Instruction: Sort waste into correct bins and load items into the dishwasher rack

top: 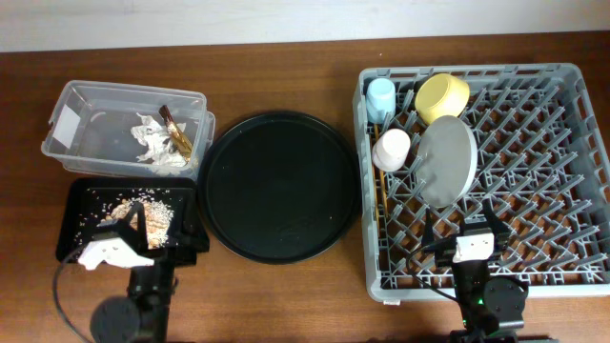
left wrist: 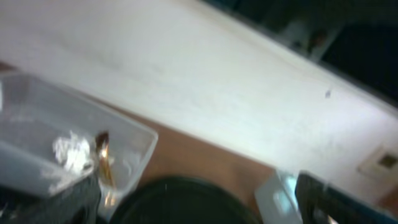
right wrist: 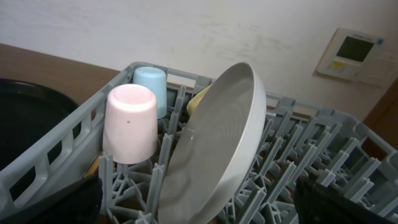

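Note:
The clear box [top: 76,90] holds crumpled white paper [top: 152,143] and the gold-brown wrapper [top: 176,133]; both also show in the left wrist view, paper [left wrist: 71,152] and wrapper [left wrist: 104,163]. The small black tray [top: 81,191] holds food scraps [top: 143,210]. The grey rack [top: 572,191] holds the blue cup [top: 380,97], the pink cup [top: 392,149], the yellow bowl [top: 441,97], the plate [top: 446,162] on edge and the chopsticks [top: 379,186]. My left gripper [top: 126,227] is open and empty over the small tray. My right gripper [top: 476,221] is open and empty over the rack's front, facing the plate [right wrist: 217,149] and the pink cup [right wrist: 129,124].
The large round black tray [top: 276,186] lies between the bins and the rack. A white wall runs behind the table, with a wall panel [right wrist: 354,53] at the right.

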### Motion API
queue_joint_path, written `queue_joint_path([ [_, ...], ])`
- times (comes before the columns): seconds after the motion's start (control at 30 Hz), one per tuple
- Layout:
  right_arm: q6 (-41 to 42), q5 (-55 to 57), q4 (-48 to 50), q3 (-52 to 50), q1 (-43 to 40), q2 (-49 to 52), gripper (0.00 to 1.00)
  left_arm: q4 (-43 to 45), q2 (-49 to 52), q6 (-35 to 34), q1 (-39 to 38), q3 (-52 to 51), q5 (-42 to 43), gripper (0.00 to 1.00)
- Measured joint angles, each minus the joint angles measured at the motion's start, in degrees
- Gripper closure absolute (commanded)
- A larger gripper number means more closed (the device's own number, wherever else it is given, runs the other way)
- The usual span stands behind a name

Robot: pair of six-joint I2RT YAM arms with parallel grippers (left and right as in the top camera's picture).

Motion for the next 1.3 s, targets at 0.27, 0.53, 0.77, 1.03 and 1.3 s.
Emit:
queue_joint_path([
  [0.27,0.0,0.0,0.0,0.0,0.0,0.0,0.02,18.0,-6.3,0.0,2.1,-19.2,5.0,0.01],
  [0.53,0.0,0.0,0.0,0.0,0.0,0.0,0.02,1.0,-10.1,16.5,1.9,-21.2,4.8,0.01],
  [0.77,0.0,0.0,0.0,0.0,0.0,0.0,0.01,0.8,-12.4,33.2,0.1,-21.2,4.3,0.01],
  [1.03,0.0,0.0,0.0,0.0,0.0,0.0,0.01,0.8,-12.4,34.7,0.1,-21.2,4.3,0.01],
  [1.3,0.0,0.0,0.0,0.0,0.0,0.0,0.02,0.8,-12.4,34.7,0.1,-21.2,4.3,0.01],
])
